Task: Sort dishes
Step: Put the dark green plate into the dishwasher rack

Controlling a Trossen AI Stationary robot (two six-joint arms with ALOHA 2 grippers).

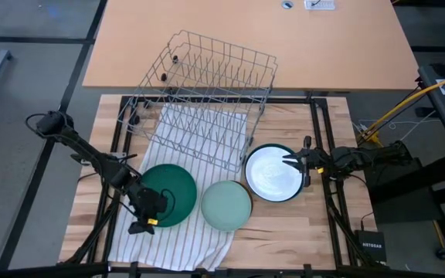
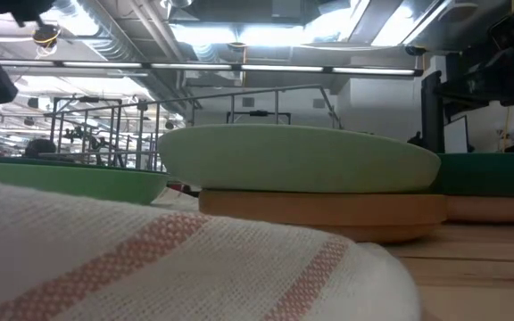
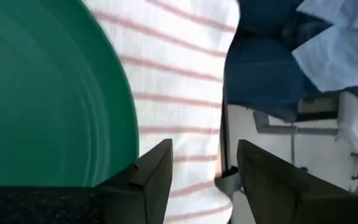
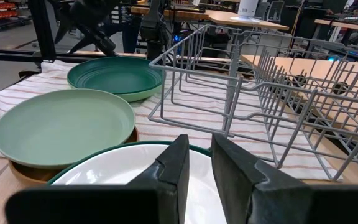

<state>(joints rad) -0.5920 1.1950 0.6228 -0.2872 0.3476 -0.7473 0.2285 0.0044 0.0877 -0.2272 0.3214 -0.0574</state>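
A dark green plate (image 1: 168, 194) lies on the white striped cloth (image 1: 184, 131), and it also shows in the left wrist view (image 3: 48, 93). A pale green plate (image 1: 226, 205) rests on a brown plate (image 2: 328, 214). A white plate with a dark rim (image 1: 269, 174) lies to its right. My left gripper (image 1: 139, 226) is open beside the dark green plate's near left rim, over the cloth (image 3: 179, 81), with nothing between its fingers (image 3: 204, 171). My right gripper (image 1: 287, 160) hovers over the white plate's right part (image 4: 117, 171), its fingers (image 4: 201, 165) a narrow gap apart.
The grey wire rack (image 1: 207, 93) stands at the far side of the cloth, close beyond the plates, and it also shows in the right wrist view (image 4: 272, 81). Bare wood lies right of the white plate and along the near edge.
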